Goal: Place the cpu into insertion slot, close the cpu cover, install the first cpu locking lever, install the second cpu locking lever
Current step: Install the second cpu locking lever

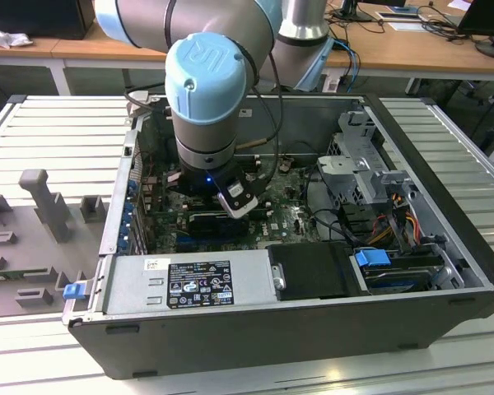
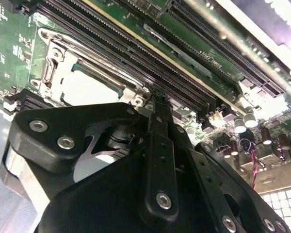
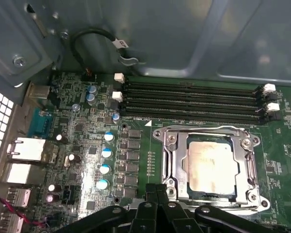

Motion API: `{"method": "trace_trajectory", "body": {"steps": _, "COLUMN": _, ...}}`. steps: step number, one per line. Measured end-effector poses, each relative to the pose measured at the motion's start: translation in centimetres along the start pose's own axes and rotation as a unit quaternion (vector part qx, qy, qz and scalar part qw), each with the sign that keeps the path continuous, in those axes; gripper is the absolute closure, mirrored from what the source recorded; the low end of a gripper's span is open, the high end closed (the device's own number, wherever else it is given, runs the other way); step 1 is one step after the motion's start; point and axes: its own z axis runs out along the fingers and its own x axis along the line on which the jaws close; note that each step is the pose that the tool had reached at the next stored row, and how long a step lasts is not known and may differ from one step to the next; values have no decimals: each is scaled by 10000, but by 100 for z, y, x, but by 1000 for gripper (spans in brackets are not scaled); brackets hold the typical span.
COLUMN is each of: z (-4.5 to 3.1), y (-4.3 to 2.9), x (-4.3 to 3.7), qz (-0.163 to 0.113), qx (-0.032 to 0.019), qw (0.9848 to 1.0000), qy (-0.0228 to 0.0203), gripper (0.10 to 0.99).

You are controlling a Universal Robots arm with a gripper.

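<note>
The cpu [image 3: 211, 162] lies flat in the insertion slot [image 3: 184, 190], silvery top up. The cpu cover [image 3: 172, 160] is folded down over it, its window framing the chip. A thin wire lever [image 3: 199, 128] runs along the socket edge beside the memory slots. My gripper [image 3: 156, 188] hangs just outside the socket's near corner, its black fingers [image 3: 148, 204] pressed together with nothing seen between them. The second wrist view shows the same gripper [image 2: 160, 99] tip close to a corner of the cover [image 2: 56, 73] around the cpu [image 2: 87, 87]. In the exterior view the arm [image 1: 206, 123] reaches down into the open computer case.
Long black memory slots [image 3: 194, 99] run beside the socket. Blue-topped capacitors [image 3: 106, 160] and rear ports [image 3: 24, 150] stand to one side. The case holds a power supply [image 1: 189, 284], a drive cage [image 1: 362, 164] and loose cables [image 1: 395, 214] at the exterior view's right.
</note>
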Motion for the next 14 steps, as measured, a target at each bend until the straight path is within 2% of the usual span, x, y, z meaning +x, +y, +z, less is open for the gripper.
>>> {"method": "trace_trajectory", "body": {"steps": 2, "z": -19, "y": 6, "x": 5, "qz": 2, "qx": 5, "qw": 10000, "qy": 1, "gripper": 980}}
{"method": "trace_trajectory", "body": {"steps": 5, "z": -130, "y": 49, "x": 4, "qz": 2, "qx": 6, "qw": 10000, "qy": 2, "gripper": 980}}
{"method": "trace_trajectory", "body": {"steps": 9, "z": -225, "y": 87, "x": 1, "qz": 2, "qx": 20, "qw": 10000, "qy": 2, "gripper": 980}}
{"method": "trace_trajectory", "body": {"steps": 12, "z": -309, "y": 119, "x": -2, "qz": 1, "qx": 49, "qw": 10000, "qy": 4, "gripper": 980}}
{"method": "trace_trajectory", "body": {"steps": 14, "z": -316, "y": 122, "x": -2, "qz": 1, "qx": 52, "qw": 10000, "qy": 4, "gripper": 980}}
